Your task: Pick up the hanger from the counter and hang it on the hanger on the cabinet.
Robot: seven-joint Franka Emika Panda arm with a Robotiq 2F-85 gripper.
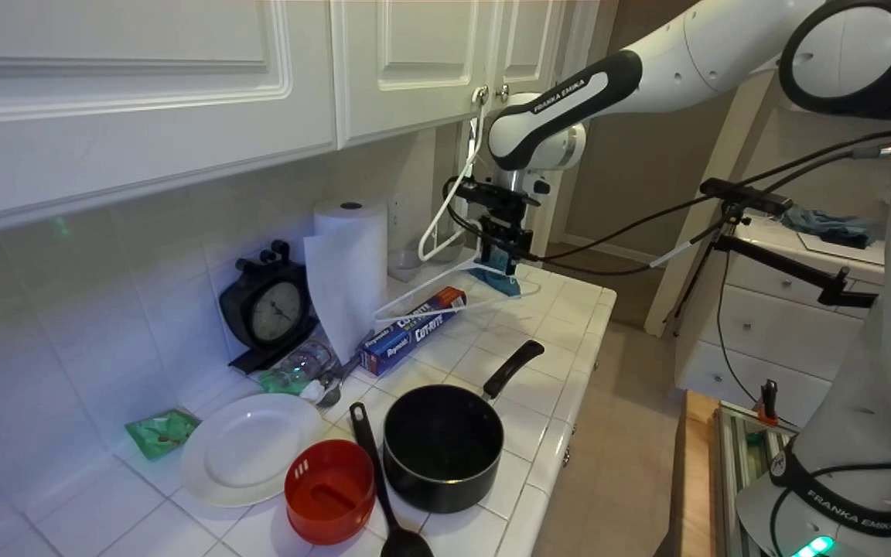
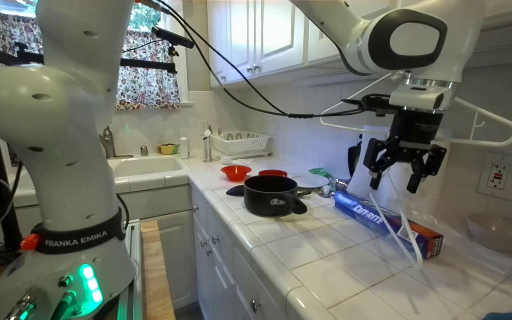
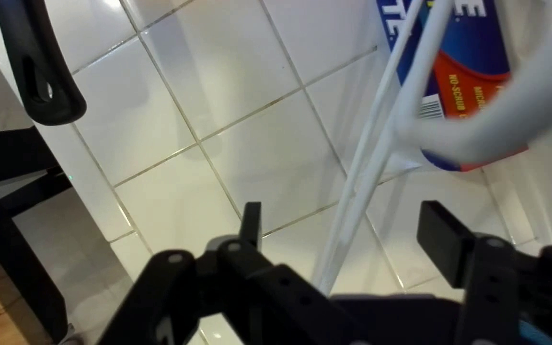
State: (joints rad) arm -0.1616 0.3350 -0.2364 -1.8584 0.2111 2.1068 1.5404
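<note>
We see the claw [image 2: 394,185] spread apart; the lower hanger [image 2: 410,233] slants beneath it over the bench [image 2: 327,275]; the upper hanger [image 2: 482,142] hangs from a cabinet knob [image 1: 480,93]; we cannot tell whether the two hangers touch.

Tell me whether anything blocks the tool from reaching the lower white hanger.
Nothing visible does. In the wrist view, the lower white hanger runs across the opening of the spread tool, with no other object between them. The Cut-Rite box lies beyond the hanger, so it likely won't obstruct.
</note>
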